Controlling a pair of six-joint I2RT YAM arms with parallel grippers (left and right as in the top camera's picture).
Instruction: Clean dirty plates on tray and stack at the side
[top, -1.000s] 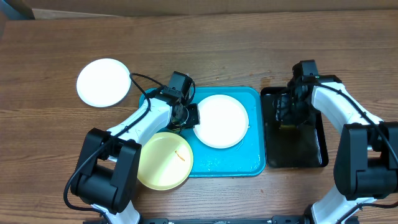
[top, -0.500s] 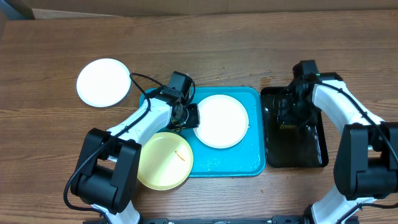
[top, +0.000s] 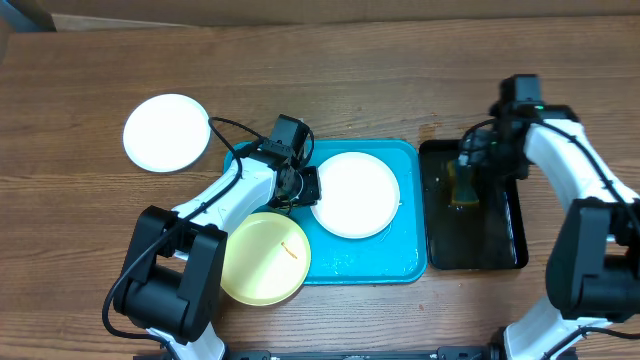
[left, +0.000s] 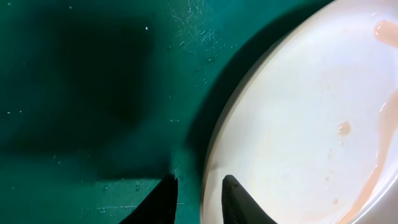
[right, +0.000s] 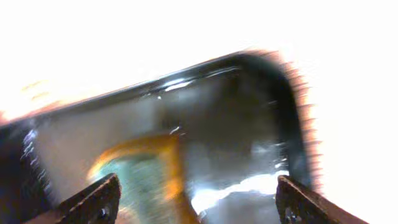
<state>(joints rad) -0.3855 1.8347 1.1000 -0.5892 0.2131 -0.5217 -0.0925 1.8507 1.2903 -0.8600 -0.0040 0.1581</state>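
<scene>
A white plate (top: 355, 194) with pale orange smears lies on the cyan tray (top: 400, 262); it also shows in the left wrist view (left: 311, 124). My left gripper (top: 307, 187) straddles its left rim, one finger over the tray (left: 93, 93) and one over the plate, closing on the rim (left: 199, 193). A pale yellow-green plate (top: 263, 257) overlaps the tray's front left corner. Another white plate (top: 165, 132) lies on the table at the far left. My right gripper (top: 478, 152) hangs open and empty (right: 196, 193) over the black tray.
A narrow black tray (top: 495, 240) stands right of the cyan tray, wet inside (right: 236, 106). A yellow and green sponge (top: 462, 185) lies in it, blurred in the right wrist view (right: 140, 168). A black cable runs from the left arm toward the far-left plate.
My right arm has moved forward and to the right, away from the sponge in the black tray. The left arm and all plates have not moved.
</scene>
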